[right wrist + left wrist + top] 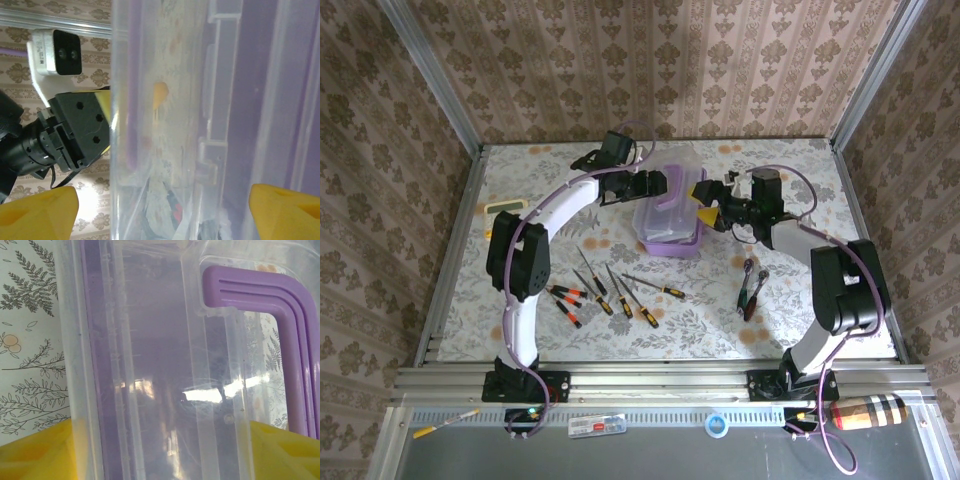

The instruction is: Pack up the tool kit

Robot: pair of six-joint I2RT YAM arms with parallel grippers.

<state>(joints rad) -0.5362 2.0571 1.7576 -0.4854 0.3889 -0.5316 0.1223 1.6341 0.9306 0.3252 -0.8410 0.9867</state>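
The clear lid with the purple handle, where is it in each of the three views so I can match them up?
Top external: the lid is upper center, tilted over the purple box, between the two grippers.
Left wrist: the lid runs top to bottom, the handle at right.
Right wrist: the lid is a clear vertical panel in the middle.
Shared landmark: the handle.

Translucent purple box (670,236), purple handle (280,315), yellow fingers (285,210).

clear lid (165,365) | purple handle (280,320) | between yellow fingers (35,452)
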